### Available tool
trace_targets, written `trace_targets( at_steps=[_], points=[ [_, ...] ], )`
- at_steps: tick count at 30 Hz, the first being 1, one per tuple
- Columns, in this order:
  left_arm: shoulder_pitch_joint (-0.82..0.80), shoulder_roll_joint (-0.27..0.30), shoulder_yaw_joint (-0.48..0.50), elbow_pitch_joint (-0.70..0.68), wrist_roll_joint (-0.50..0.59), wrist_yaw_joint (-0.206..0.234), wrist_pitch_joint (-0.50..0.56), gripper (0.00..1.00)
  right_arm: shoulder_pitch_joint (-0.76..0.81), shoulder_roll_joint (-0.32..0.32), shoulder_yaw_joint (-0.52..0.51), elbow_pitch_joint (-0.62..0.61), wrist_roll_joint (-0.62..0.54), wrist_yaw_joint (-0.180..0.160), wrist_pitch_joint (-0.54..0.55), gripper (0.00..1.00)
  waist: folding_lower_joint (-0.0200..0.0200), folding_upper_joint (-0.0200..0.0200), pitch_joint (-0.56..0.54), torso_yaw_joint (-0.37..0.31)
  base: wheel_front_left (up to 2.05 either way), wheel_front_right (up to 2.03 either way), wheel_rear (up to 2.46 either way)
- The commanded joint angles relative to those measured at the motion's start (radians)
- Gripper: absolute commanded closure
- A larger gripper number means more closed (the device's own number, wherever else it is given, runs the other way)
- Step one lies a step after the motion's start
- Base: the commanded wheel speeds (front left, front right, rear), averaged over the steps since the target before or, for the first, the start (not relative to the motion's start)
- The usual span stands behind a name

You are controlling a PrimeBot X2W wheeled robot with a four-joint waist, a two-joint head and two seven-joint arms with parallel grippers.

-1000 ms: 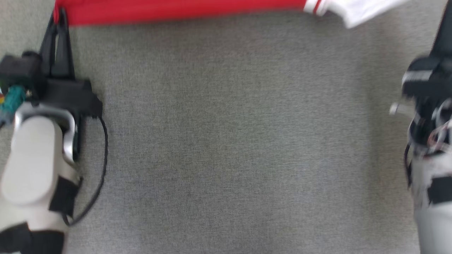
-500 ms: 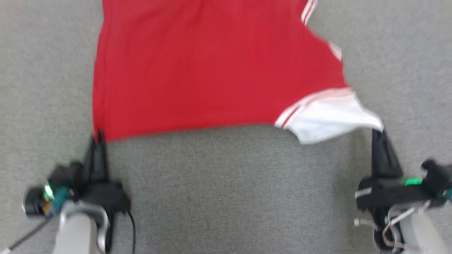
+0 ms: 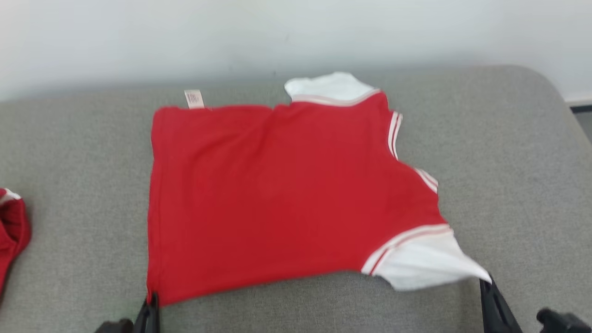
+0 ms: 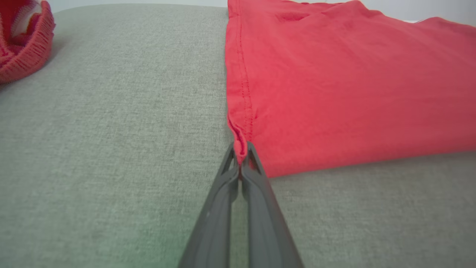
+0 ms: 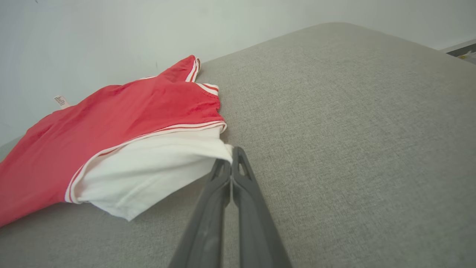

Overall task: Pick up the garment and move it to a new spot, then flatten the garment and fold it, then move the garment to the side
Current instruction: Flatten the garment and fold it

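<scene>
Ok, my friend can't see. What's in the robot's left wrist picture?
The left gripper, with two long dark fingers, is shut on the near corner of a red fabric shirt lying flat on a grey woven surface. A bunched red knitted cloth sits apart at the view's upper left.

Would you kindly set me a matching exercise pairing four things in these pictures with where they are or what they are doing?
1 left tool
2 right tool
3 label
4 red knit item

A at the shirt's far edge
B shut on white sleeve tip
C apart, at the shirt's left
D shut on red hem corner

Pairs: 1-D, 2-B, 3-A, 4-C
</scene>
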State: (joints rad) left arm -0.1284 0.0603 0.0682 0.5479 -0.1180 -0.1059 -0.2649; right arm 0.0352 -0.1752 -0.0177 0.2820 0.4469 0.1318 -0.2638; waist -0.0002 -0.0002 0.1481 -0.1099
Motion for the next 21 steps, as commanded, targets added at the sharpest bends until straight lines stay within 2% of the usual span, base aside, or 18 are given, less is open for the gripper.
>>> trace_targets(
  at_steps=[1, 10, 21],
  points=[
    [0.042, -0.002, 0.003, 0.005, -0.001, -0.002, 0.0, 1.0, 0.042, 0.005, -0.007, 0.005, -0.002, -0.002, -0.001, 1.0, 0.0002, 0.0002, -0.096, 0.006, 0.0, 0.0, 0.0],
    [0.164, -0.007, 0.023, -0.011, -0.034, 0.008, -0.001, 1.0, 0.173, 0.021, -0.032, 0.01, -0.022, -0.002, -0.001, 1.0, 0.0002, 0.0002, -0.158, -0.005, 0.0, 0.0, 0.0],
    [0.221, -0.007, 0.016, -0.02, -0.07, 0.02, -0.001, 1.0, 0.242, 0.029, -0.059, -0.016, -0.056, -0.002, -0.001, 1.0, 0.0002, 0.0002, -0.162, 0.003, 0.0, 0.0, 0.0]
  ],
)
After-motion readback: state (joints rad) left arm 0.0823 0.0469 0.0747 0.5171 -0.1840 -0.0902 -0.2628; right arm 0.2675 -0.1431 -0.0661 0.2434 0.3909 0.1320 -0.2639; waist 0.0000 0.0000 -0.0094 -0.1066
